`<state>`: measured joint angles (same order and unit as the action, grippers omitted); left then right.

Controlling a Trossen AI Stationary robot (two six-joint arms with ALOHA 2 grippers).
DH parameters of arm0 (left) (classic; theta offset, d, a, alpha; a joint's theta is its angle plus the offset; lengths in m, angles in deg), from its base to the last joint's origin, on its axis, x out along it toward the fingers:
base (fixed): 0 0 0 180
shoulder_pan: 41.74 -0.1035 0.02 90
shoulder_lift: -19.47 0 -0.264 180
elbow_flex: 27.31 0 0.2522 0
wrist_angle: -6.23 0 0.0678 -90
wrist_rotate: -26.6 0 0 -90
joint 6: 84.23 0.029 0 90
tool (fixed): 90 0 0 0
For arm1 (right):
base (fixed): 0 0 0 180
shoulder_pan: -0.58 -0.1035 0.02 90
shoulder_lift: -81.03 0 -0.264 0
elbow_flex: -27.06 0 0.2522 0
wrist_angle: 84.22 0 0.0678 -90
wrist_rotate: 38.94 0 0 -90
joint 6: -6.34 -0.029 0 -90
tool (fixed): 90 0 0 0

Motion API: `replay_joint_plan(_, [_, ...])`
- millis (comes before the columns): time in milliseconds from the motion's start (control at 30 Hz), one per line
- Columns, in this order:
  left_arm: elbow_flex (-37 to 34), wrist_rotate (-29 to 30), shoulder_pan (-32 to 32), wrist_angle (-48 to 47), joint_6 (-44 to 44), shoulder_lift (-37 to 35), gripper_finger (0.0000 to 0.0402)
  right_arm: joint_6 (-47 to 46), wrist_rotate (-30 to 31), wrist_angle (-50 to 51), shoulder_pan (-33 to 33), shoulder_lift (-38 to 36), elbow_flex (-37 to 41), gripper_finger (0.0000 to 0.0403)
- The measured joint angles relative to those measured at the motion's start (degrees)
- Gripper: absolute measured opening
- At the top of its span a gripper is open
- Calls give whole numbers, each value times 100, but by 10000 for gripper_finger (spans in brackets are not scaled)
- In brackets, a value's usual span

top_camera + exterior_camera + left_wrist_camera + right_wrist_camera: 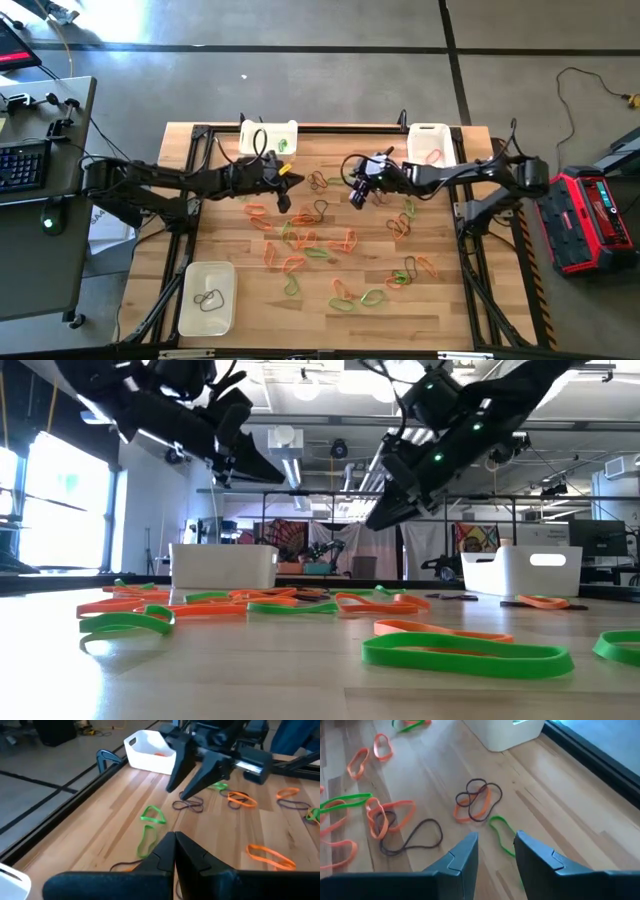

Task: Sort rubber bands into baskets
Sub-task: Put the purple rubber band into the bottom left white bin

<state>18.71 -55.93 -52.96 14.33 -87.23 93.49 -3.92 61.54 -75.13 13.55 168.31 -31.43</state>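
Many rubber bands [310, 240] in green, orange and dark brown lie loose on the wooden table. Three white baskets stand on it: one at the far edge left of centre [268, 137] with a green band inside, one at the far right [430, 143] with orange inside, and one at the near left [207, 297] with a dark band. My left gripper [287, 192] hangs shut above the bands, holding nothing. My right gripper [495, 845] hovers open over a green band [501, 834], near a dark and orange tangle [477, 800], clear of the table.
A black frame runs around the table's edges [200, 200]. In the low view both grippers, left [280, 475] and right [378, 520], hang well above the bands. The two grippers face each other closely over the table's far middle.
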Motion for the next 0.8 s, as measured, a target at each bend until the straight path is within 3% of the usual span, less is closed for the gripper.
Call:
replay_joint_plan(133, [-268, -7, 0, 355, -164, 0, 0, 78, -28, 15, 62, 520, -385, 118])
replay_joint_plan(333, [-459, -5, 7, 524, -282, 2, 0, 251, -549, 164, 53, 1231, -1018, 118])
replay_joint_plan(600, [-533, 13, 9, 534, -292, 2, 0, 1490, -1019, 228, -213, 1938, -1489, 118])
replay_joint_plan(800, [-532, 13, 9, 528, -292, 2, 0, 1779, -995, 231, -167, 2457, -1800, 118])
